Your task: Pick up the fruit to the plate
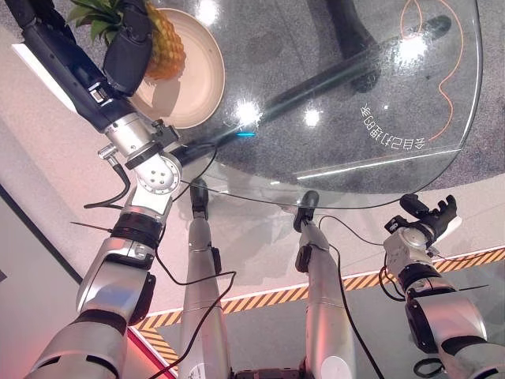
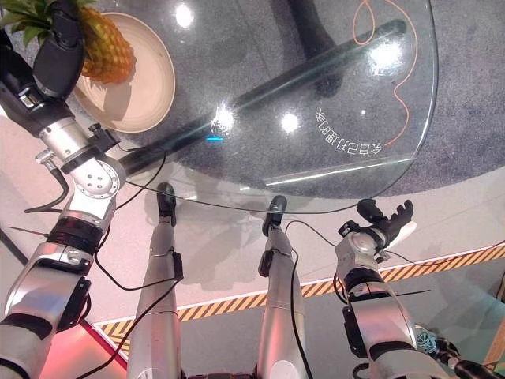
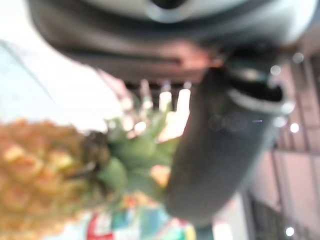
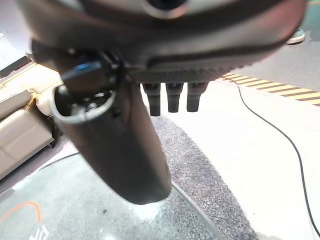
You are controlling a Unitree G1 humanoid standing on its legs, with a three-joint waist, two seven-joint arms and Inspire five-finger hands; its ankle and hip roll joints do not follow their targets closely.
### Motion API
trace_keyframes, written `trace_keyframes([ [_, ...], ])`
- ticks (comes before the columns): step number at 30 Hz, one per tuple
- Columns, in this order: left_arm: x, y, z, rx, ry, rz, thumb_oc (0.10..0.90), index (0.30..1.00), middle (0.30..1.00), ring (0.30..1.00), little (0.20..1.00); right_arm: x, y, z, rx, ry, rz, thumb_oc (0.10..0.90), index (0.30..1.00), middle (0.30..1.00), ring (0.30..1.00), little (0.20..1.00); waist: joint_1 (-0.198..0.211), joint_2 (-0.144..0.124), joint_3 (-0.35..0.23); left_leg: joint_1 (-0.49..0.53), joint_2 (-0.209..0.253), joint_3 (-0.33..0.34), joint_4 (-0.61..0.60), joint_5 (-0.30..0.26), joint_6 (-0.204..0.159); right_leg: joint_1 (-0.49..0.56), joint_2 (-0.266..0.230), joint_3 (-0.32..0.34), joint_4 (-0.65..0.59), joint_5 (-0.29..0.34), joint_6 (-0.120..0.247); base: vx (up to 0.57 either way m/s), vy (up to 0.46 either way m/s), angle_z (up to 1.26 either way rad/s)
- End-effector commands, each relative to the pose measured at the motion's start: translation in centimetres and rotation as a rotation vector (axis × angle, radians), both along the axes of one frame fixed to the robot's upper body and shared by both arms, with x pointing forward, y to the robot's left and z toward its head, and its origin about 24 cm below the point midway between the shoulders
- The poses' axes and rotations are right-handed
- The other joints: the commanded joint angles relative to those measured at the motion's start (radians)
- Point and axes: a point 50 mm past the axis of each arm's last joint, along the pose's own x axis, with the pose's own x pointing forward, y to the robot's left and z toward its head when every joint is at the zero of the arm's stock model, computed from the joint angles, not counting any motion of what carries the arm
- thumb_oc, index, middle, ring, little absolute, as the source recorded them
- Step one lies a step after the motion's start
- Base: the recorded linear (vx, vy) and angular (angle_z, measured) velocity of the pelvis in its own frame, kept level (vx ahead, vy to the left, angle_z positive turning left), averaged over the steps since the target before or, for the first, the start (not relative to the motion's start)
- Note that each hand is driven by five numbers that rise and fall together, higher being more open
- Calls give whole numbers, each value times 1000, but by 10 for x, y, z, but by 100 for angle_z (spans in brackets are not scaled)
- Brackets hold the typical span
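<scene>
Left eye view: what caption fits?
Left hand is open beside a pineapple on the plate on a glass table.

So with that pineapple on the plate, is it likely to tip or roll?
Probably. The pineapple is tall and rounded, with a heavy-looking leafy crown, so it may topple. The plate looks shallow, so its rim might not stop a roll. The rough skin should give the left hand decent grip.
</scene>
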Motion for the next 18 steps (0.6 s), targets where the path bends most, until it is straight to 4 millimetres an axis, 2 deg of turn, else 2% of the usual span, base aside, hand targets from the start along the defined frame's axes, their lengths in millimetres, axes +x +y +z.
trace_keyframes([
  [1, -22, -5, 35, 87, -241, -45, 800, 900, 900, 900, 900, -14, -17, 0, -40, -35, -89, 800, 900, 900, 900, 900, 32, -42, -23, -20, -27, -2, 193, -212, 38, 17, 39, -20, -25, 0, -3, 0, 0, 0],
  [8, -25, -8, 33, 149, -226, -47, 800, 900, 900, 900, 900, -17, -19, -2, -33, -40, -105, 800, 900, 900, 900, 900, 40, -36, -23, -16, -33, -4, 188, -210, 39, 23, 35, -25, -32, 6, 0, -4, -1, 1],
  [18, -34, -11, 19, 166, -234, -96, 800, 900, 900, 900, 900, -20, -20, -3, -31, -43, -116, 800, 900, 900, 900, 900, 56, -27, -23, -13, -37, -12, 190, -210, 42, 27, 25, -35, -24, 3, 1, 1, -1, 0],
])
